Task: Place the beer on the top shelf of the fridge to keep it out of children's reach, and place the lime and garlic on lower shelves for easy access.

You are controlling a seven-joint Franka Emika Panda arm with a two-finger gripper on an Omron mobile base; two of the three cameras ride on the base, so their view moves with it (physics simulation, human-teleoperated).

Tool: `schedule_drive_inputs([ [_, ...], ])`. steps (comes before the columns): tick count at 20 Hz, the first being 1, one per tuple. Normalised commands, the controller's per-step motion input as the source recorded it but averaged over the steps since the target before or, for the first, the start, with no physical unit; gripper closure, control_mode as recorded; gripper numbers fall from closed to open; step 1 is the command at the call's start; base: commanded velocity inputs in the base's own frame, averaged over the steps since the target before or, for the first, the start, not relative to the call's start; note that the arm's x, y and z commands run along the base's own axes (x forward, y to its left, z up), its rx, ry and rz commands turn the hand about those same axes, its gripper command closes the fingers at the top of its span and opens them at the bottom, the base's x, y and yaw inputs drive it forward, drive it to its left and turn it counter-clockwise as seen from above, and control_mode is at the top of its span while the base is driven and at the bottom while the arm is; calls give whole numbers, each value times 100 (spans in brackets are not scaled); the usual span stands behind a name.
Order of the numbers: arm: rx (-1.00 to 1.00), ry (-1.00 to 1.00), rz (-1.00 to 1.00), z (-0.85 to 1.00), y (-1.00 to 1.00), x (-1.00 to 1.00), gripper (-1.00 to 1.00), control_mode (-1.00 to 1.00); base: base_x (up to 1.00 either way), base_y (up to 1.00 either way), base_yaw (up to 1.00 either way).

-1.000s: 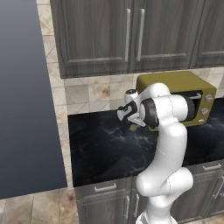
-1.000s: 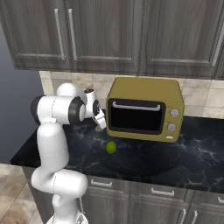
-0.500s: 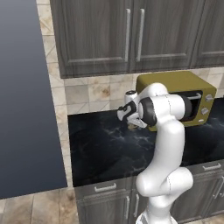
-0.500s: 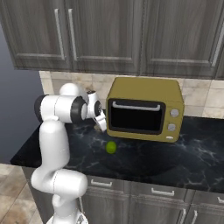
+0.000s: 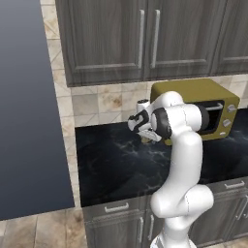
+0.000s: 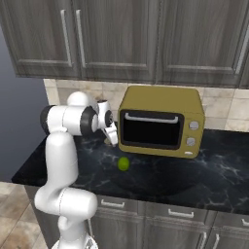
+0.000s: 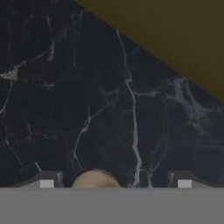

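Note:
The garlic (image 7: 95,178), a pale tan bulb, lies on the black marble counter (image 7: 87,96) at the bottom of the hand view, between the two finger tips. My gripper (image 7: 113,180) is open, its fingers set wide on either side of the bulb and not touching it. From the base views the gripper (image 5: 147,135) (image 6: 113,137) points down at the counter, just left of the microwave. The lime (image 6: 123,164) rests on the counter in front of the microwave, apart from the gripper. The fridge's grey door (image 5: 29,121) stands shut at the left. The beer is out of view.
A mustard-yellow microwave (image 6: 160,121) (image 5: 203,109) stands on the counter right beside the hand. Dark wood-grain cupboards (image 5: 145,38) hang overhead. Drawers (image 6: 170,214) run below the counter edge.
The hand has sunk slightly toward the counter beside the microwave. The lime has not moved.

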Motion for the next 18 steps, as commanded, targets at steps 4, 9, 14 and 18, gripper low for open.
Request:
schedule_drive_inputs([
  [4, 0, 7, -6, -9, 10, -13, -100, -100, 0, 0, 0],
  [9, -1, 7, -5, -13, 11, -23, -100, -100, 0, 0, 0],
  [14, -2, 5, -5, -14, 19, -30, -100, -100, 0, 0, 0],
  [18, -2, 4, -5, -13, 20, -23, -100, -100, 0, 0, 0],
])
